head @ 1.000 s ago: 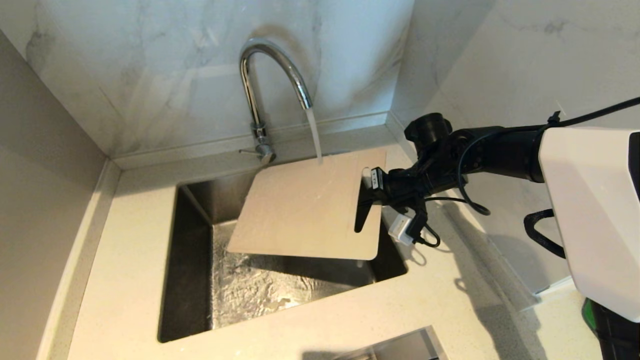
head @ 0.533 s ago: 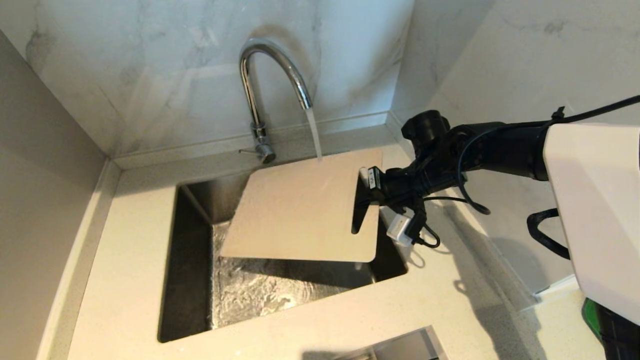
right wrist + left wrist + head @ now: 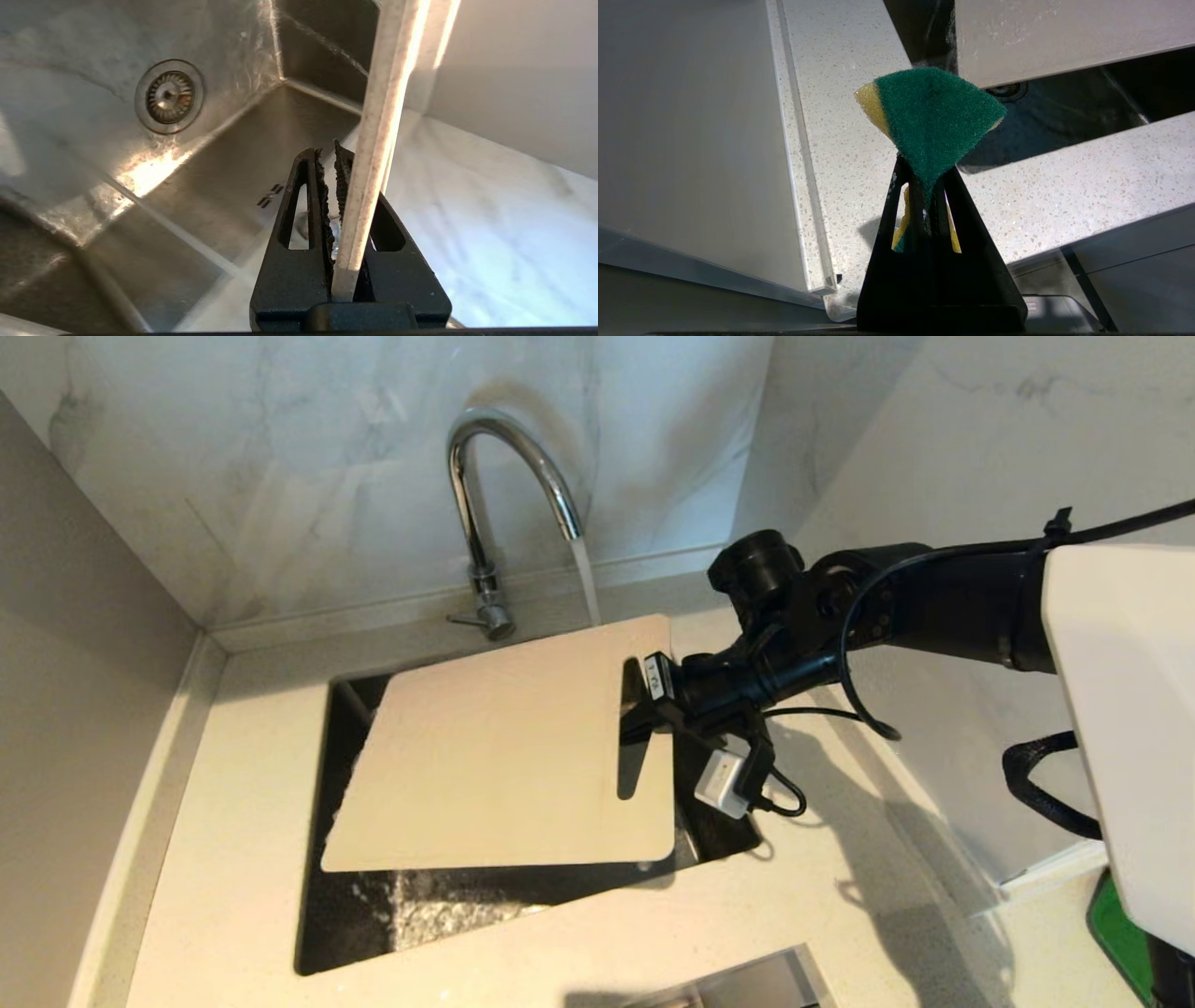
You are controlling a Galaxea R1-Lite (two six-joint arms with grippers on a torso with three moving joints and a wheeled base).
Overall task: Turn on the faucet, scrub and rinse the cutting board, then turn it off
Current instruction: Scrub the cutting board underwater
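Rinse step, I'd say: faucet [image 3: 509,485] runs, stream lands at the board's [image 3: 495,756] far right edge. Right gripper [image 3: 644,705] is clamped on the board's right end by the slot, holding it over the sink [image 3: 317,915]. Left gripper [image 3: 927,196], out of head view, pinches a sponge [image 3: 934,112]. Next probably needs sponge on board, or the lever [image 3: 464,619] off.

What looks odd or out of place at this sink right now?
The faucet is running, but the board sits mostly to the side of the stream, which lands only at its far edge. The right pincer holds the board tilted over the sink. Nothing looks spilled or damaged.
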